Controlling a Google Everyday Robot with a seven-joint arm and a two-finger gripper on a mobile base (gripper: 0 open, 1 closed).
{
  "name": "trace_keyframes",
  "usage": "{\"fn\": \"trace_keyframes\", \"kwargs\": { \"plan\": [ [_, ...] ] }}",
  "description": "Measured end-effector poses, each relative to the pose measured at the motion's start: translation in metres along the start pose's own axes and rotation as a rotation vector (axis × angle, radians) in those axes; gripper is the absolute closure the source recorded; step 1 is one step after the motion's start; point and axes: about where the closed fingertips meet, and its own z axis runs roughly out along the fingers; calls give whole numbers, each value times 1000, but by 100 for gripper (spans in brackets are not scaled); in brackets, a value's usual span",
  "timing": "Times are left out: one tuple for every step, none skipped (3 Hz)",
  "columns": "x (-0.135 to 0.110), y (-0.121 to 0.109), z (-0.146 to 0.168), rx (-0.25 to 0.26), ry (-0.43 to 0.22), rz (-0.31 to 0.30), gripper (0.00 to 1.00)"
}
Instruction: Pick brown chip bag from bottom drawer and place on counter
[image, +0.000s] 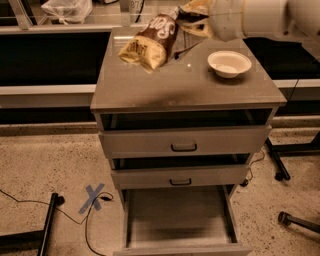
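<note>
The gripper (191, 19) sits at the top centre of the frame, at the end of the white arm (250, 17) that comes in from the upper right. It is pinched on the crumpled tan upper end of the chip bag (150, 42). The bag hangs slanting down and to the left from that hold, which is why its dark middle and lower tan end droop freely. The bag is over the back left part of the counter (165, 85). Its lower end is well above the glossy top. Holding it by one end probably lets the lower end meet the surface first, well to the left of the bowl (229, 63) at the counter's back right. The bottom drawer (177, 215), in the lower centre, stands pulled out with a bare floor, so the picking step looks done and only the setting down remains. By count there is one chip bag, one bowl and three drawers. The two upper drawers (183, 141) each have one black handle. One blue tape cross (94, 197) lies on the floor at lower left.
</note>
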Motion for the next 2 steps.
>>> {"fn": "trace_keyframes", "kwargs": {
  "plan": [
    [10,-2,47,-13,-16,2,100],
    [28,3,87,-28,-41,36,100]
  ]
}}
